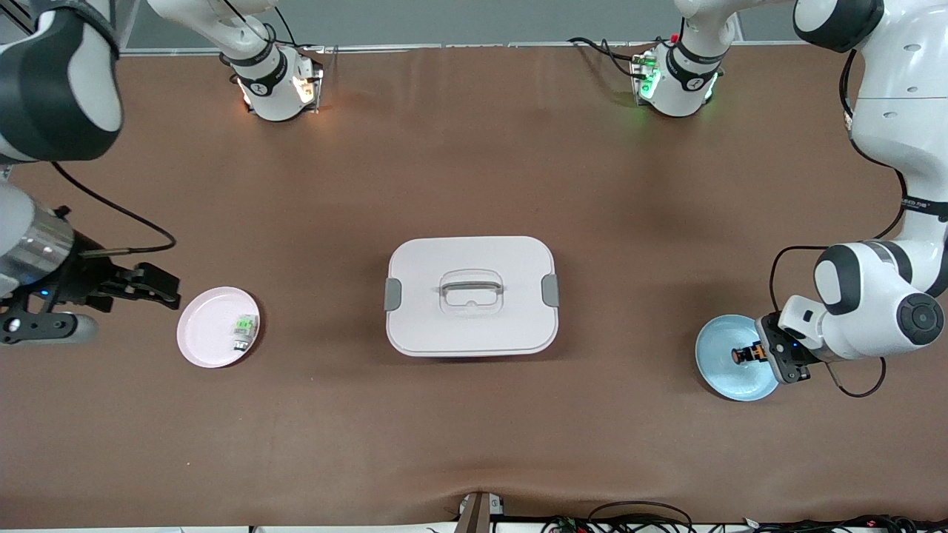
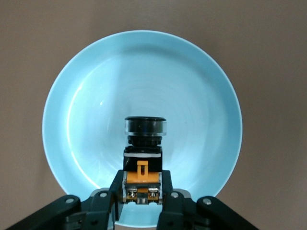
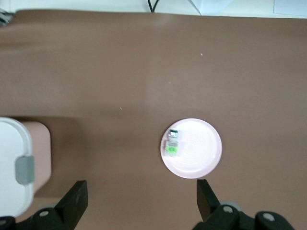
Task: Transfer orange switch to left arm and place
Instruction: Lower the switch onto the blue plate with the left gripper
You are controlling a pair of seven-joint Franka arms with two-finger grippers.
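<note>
At lower right of front view: left gripper (image 1: 749,354) fingers clamped on orange switch (image 1: 743,354) over blue plate (image 1: 715,370); lower it and let go. Right gripper (image 1: 159,285) fingers wide, moving away.

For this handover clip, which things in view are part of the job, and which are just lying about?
Part of the job:
- orange switch, shut in the left gripper over the blue plate
- right gripper, open, drawing back high above the table

Lying about:
- box, mid-table
- green switch on the pink plate
</note>
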